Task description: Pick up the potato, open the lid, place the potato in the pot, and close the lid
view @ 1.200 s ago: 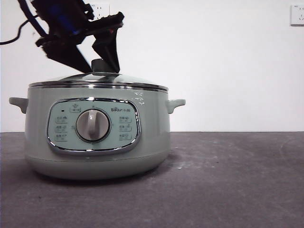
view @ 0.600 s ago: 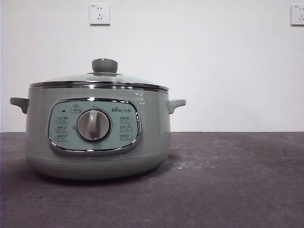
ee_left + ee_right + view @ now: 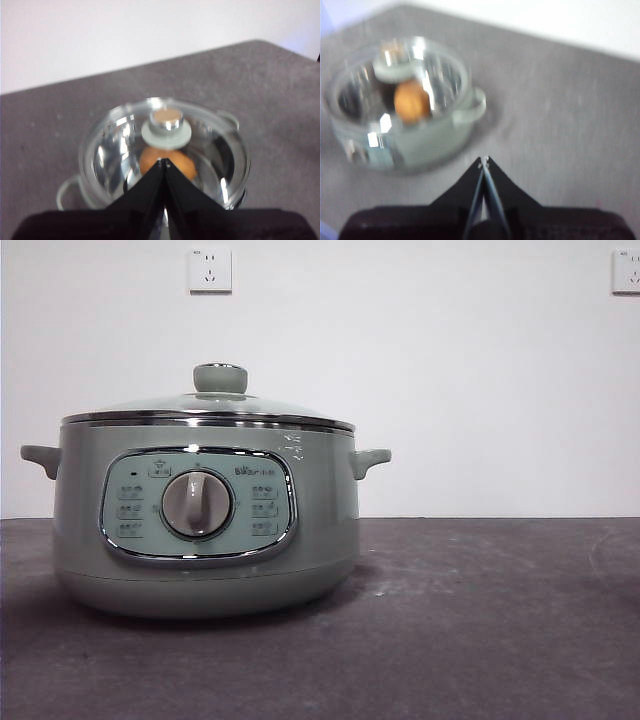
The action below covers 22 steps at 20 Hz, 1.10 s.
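Note:
The pale sage-green pot (image 3: 205,530) stands on the dark table at the left of the front view, with the glass lid (image 3: 205,405) resting shut on it. The orange-brown potato (image 3: 175,162) lies inside the pot under the glass; it also shows in the right wrist view (image 3: 411,101). My left gripper (image 3: 164,162) is shut and empty, held back to the side of the pot. My right gripper (image 3: 484,160) is shut and empty, above the bare table to the side of the pot (image 3: 415,135). Neither gripper shows in the front view.
The dark grey table (image 3: 480,620) stretches to the right of the pot. A white wall with two power sockets (image 3: 210,270) stands behind.
One second ago a gripper was at the lid's knob in the front view. It has let go and drawn back out of that view. The lid stays on the pot.

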Tool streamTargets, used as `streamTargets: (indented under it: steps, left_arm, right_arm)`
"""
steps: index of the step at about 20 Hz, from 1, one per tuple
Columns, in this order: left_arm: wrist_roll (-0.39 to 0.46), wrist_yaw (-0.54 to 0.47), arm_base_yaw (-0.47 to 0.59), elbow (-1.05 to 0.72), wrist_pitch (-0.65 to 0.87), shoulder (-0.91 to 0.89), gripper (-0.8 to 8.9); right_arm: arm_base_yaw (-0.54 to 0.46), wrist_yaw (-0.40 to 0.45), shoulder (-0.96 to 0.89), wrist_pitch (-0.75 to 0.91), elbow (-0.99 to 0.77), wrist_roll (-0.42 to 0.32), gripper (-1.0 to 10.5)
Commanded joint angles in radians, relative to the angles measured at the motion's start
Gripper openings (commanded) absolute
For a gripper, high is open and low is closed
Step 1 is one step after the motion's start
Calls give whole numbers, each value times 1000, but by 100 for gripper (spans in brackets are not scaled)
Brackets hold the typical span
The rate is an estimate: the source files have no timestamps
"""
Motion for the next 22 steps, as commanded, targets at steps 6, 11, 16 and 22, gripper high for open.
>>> streamTargets:
  steps: [6,11,16,22]
  left_arm:
    - [-68,-3,-3,-5,-74,15,-3]
    - [-68,-3,-3,-5,-96,55,-3]
    - [23,-18,-3,-5,-99,59,-3]
    - [112,59,252,-108,93,-101,-3]
  right_arm:
    - [2,-6,-1,-98,-6,27,2]
    - [1,-2,-2,-114,-6,27,1]
    - [1,-1,-3,-114,-6,27,2]
    - [1,-1,-3,-114,-6,27,2]
